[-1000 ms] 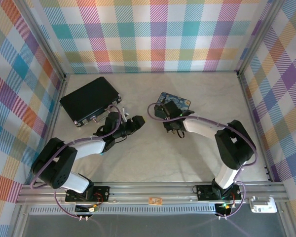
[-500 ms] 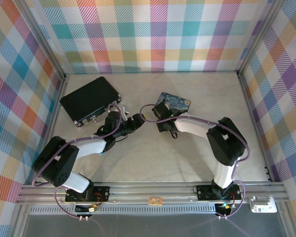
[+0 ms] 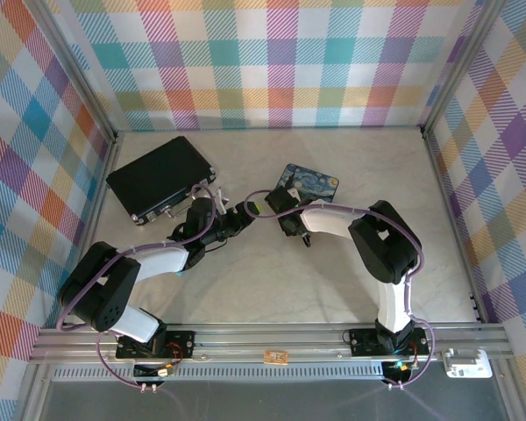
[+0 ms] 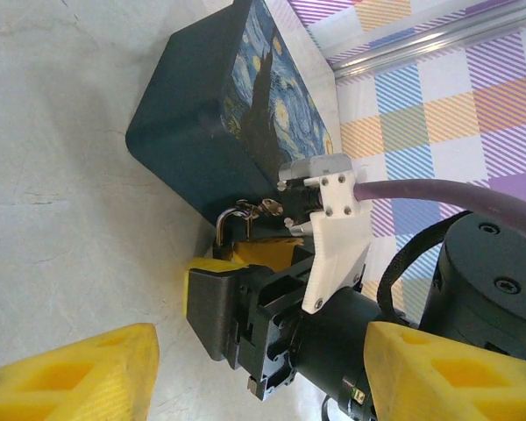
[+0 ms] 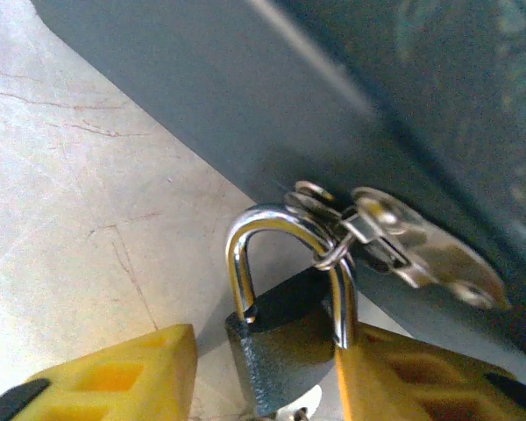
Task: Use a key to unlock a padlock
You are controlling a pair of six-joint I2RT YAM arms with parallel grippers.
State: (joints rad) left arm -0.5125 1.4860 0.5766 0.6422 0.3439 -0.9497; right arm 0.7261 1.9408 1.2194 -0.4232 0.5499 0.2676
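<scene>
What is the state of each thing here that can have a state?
Padlock: shackle open, body between the right pincer fingers.
Key: in the keyhole at the bottom of the padlock.
Starry-night tin: closed.
Black case: closed.
Left pincer: open, empty.

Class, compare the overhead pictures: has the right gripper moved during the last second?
Yes. The right gripper has shifted a little leftward and down at the near edge of the starry tin, which stays put.
</scene>
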